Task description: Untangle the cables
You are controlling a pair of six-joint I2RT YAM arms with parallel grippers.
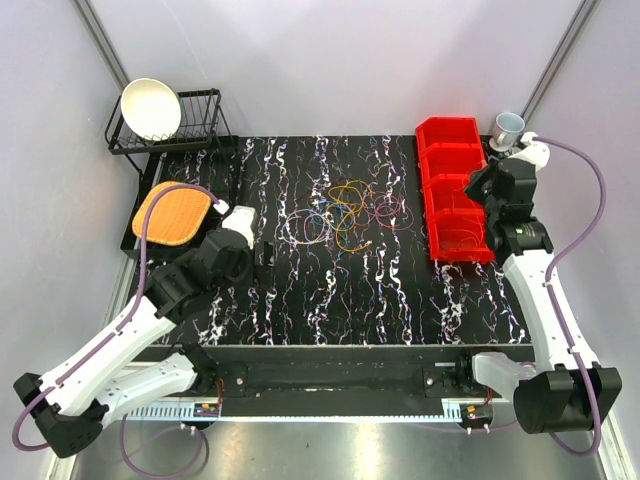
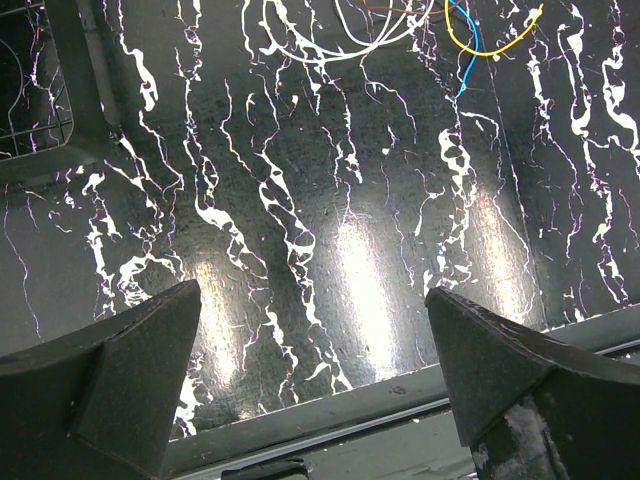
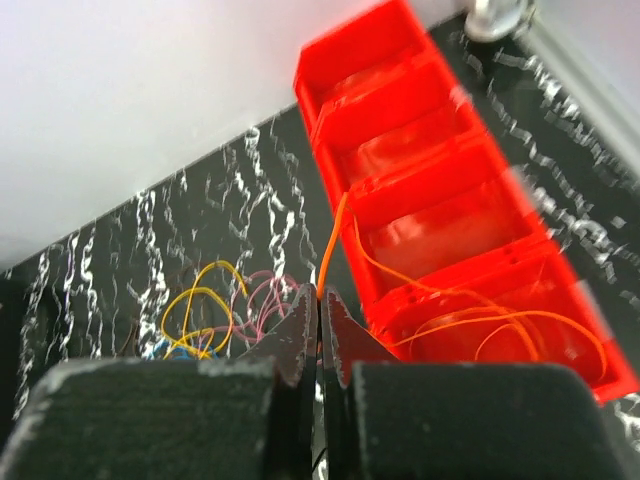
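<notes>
Right gripper point(image 3: 320, 300) clenched on orange wire point(image 3: 335, 235); its tail loops into bin point(image 3: 345, 50) to the right. Left gripper point(image 2: 312, 290) released, empty. Cables point(image 1: 345, 210) tangled ahead of it. Judged light, limp, snag-prone: pinch one strand near a free end.

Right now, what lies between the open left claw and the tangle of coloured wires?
Only bare black marbled table. The left wrist view shows it: left claw at the bottom, wires at the top, nothing between.
</notes>
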